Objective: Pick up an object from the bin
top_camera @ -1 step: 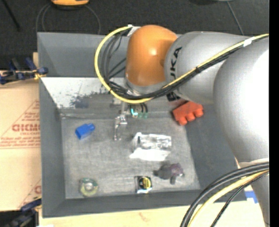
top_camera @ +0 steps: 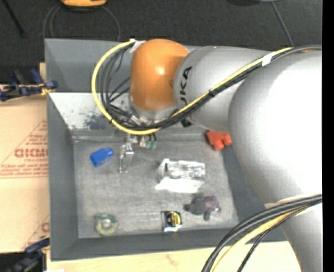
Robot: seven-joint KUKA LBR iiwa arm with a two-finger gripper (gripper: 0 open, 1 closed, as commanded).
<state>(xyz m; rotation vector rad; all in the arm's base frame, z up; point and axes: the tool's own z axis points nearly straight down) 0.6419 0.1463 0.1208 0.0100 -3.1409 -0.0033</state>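
My gripper (top_camera: 125, 156) hangs below the orange wrist cover, over the bin's upper-left floor. A small blue block (top_camera: 101, 157) lies just to its left, apart from it. To the right of the gripper, near the bin's middle, a crumpled clear plastic packet (top_camera: 181, 174) rests on the floor. Nothing shows in the gripper's grasp.
A red-orange piece (top_camera: 218, 139) lies against the right wall. Along the front lie a purple-grey toy (top_camera: 204, 205), a yellow-black tape measure (top_camera: 171, 220) and a round greenish cap (top_camera: 105, 224). The thick arm covers the bin's back right.
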